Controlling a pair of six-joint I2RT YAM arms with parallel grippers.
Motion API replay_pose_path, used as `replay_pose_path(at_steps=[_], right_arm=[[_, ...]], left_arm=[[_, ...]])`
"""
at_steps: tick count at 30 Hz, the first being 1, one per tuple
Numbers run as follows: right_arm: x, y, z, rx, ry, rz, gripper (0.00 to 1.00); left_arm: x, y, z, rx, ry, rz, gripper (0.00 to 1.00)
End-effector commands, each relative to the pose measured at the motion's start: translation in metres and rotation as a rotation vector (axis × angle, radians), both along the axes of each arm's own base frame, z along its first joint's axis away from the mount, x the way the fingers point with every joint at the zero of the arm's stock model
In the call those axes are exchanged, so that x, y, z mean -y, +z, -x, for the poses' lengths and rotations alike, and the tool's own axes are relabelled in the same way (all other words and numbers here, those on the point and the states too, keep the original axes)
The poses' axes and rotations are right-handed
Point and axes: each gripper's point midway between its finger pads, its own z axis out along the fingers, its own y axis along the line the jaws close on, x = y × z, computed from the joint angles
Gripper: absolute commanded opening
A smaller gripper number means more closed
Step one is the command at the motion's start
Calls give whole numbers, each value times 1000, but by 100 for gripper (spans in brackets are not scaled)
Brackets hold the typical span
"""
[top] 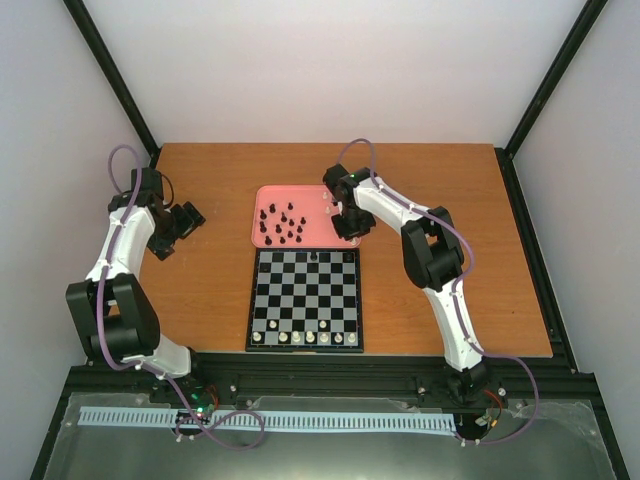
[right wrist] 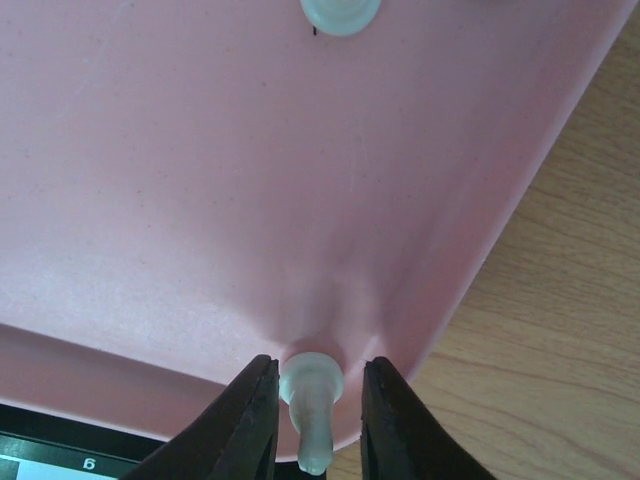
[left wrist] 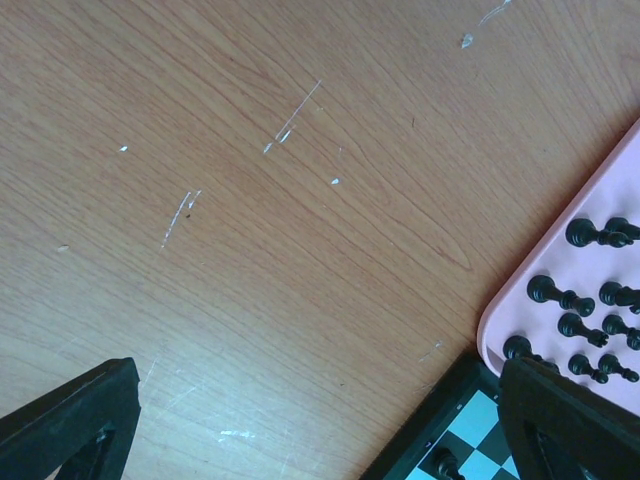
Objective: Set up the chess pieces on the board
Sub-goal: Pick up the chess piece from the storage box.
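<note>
My right gripper (right wrist: 320, 378) is down in the pink tray (right wrist: 250, 180), its fingers on either side of a small cream-white chess piece (right wrist: 310, 395). The left finger touches the piece's base and a narrow gap shows at the right finger. A second white piece (right wrist: 340, 12) stands further into the tray. Several black chess pieces (top: 285, 225) stand in the tray's left half. The board (top: 250, 320) has a row of white pieces (top: 310, 338) along its near edge and black pieces at the far end. My left gripper (top: 190, 222) hangs open over bare wood, left of the tray.
The tray (left wrist: 510, 310) lies against the board's far edge, and the board's corner (left wrist: 420, 445) shows in the left wrist view. The wooden table (top: 450, 250) is fenced by black frame posts and white walls. The right arm reaches over the table's right side.
</note>
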Motion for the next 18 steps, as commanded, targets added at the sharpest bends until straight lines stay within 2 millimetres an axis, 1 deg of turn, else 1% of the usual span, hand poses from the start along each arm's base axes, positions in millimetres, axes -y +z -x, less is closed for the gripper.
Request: replay_pose_path(at_steps=[1, 7, 14, 15, 18], right_arm=[[1, 6, -1, 10, -10, -15, 23], [3, 5, 4, -10, -11, -13, 22], [5, 7, 7, -6, -17, -12, 26], [5, 7, 7, -8, -18, -11, 25], [4, 9, 6, -1, -21, -18, 16]], left_arm=[[0, 6, -10, 34, -22, -9, 100], [1, 4, -10, 29, -25, -8, 100], [2, 2, -9, 26, -26, -8, 100], [2, 2, -9, 26, -28, -9, 100], [2, 3, -10, 28, -27, -9, 100]])
